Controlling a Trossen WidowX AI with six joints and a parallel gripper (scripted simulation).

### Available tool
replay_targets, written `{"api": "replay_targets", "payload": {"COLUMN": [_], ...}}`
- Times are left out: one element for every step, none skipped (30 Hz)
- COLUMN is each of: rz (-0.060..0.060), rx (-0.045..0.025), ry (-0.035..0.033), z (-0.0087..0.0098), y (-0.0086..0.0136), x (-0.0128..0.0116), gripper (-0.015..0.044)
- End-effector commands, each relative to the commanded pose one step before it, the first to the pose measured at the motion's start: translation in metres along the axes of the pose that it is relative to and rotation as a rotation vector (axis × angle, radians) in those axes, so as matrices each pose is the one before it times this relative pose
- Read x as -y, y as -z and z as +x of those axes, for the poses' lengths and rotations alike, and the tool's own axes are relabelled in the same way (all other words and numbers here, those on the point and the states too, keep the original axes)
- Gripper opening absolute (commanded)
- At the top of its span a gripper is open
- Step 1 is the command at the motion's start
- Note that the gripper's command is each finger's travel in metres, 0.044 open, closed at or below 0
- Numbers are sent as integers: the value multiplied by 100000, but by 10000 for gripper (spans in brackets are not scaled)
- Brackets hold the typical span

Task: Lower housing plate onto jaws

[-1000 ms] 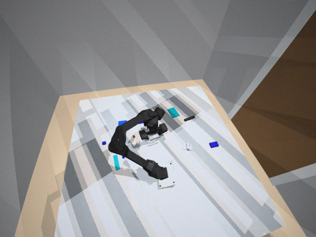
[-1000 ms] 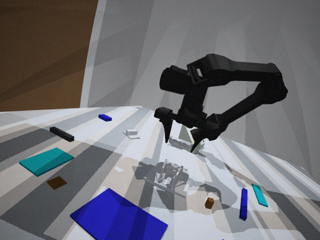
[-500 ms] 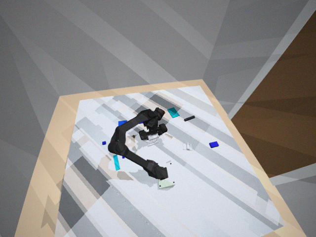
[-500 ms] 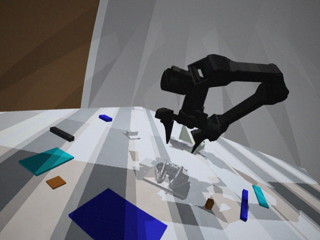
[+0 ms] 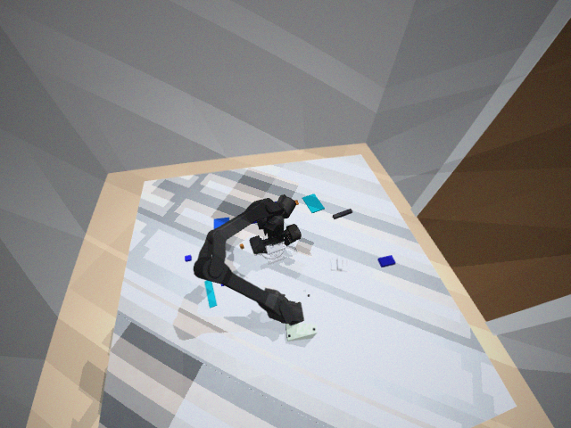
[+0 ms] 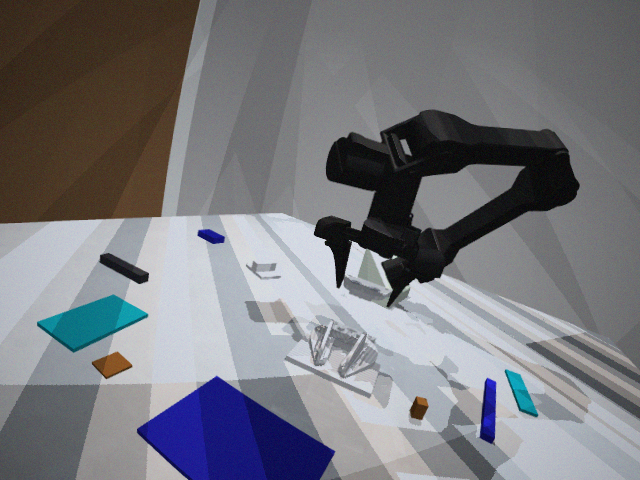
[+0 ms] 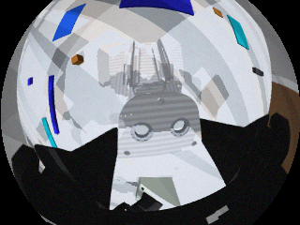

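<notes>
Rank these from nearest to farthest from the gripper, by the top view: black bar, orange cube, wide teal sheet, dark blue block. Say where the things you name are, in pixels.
1. Orange cube (image 5: 241,245) (image 6: 419,408) (image 7: 77,59): left
2. Wide teal sheet (image 5: 313,202) (image 6: 93,322) (image 7: 238,32): upper right
3. Black bar (image 5: 342,213) (image 6: 124,268) (image 7: 258,71): upper right
4. Dark blue block (image 5: 386,260) (image 6: 210,236): far right

White table (image 5: 368,313) (image 6: 56,258) with two teal plates, blue pieces.

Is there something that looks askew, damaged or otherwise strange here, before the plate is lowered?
Nothing plainly stands out. The housing plate is in the gripper, off the jaws, which stand uncovered on their base; that looks merely unfinished. I see no crack or spill, though the clear parts hide fine detail.
</notes>
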State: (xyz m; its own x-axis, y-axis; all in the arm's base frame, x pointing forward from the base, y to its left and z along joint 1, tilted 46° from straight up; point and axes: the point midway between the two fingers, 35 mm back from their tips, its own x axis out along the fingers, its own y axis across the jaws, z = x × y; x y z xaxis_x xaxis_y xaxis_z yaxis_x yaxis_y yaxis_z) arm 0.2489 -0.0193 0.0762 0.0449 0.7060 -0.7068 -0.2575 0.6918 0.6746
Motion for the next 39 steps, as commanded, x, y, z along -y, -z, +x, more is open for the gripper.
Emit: {"api": "replay_targets", "payload": {"rz": [610,0,0,0,0,0,0,0,0,0,0,0,0,0,0,0,0,0,0,0,0,0,-1,-2,-4,-5,-5,-6,-6,-6,-7,-7,-7,-8,-8,-8,-8,-9,-9], "rx": [186,0,0,0,0,0,0,0,0,0,0,0,0,0,0,0,0,0,0,0,0,0,0,0,0,0,1,1,2,2,2,2,3,3,3,4,4,4,4], "ry": [-290,0,0,0,0,0,0,0,0,0,0,0,0,0,0,0,0,0,0,0,0,0,5,14,22,24,23,21,19,17,16,14,12,10,9,7,5,3,1], "z": [-4,0,0,0,0,0,0,0,0,0,0,0,0,0,0,0,0,0,0,0,0,0,28,83,138,166,166,166,166,165,165,165,165,165,165,165,164,164,164], "y": [-6,0,0,0,0,0,0,0,0,0,0,0,0,0,0,0,0,0,0,0,0,0,-3,-8,-13,-15,-14,-13,-12,-11,-11,-10,-9,-8,-7,-6,-6,-5,-4], "x": [-84,0,0,0,0,0,0,0,0,0,0,0,0,0,0,0,0,0,0,0,0,0,2,7,11,13,12,11,10,9,8,7,6,6,5,4,3,2,1], "gripper": [351,351,351,351,351,351,351,351,351,351,351,351,351,351,351,351,351,351,351,351,351,351,351,351,351,351,351,351,351,351,351,351,351,351,351,351,351,351,351]}}
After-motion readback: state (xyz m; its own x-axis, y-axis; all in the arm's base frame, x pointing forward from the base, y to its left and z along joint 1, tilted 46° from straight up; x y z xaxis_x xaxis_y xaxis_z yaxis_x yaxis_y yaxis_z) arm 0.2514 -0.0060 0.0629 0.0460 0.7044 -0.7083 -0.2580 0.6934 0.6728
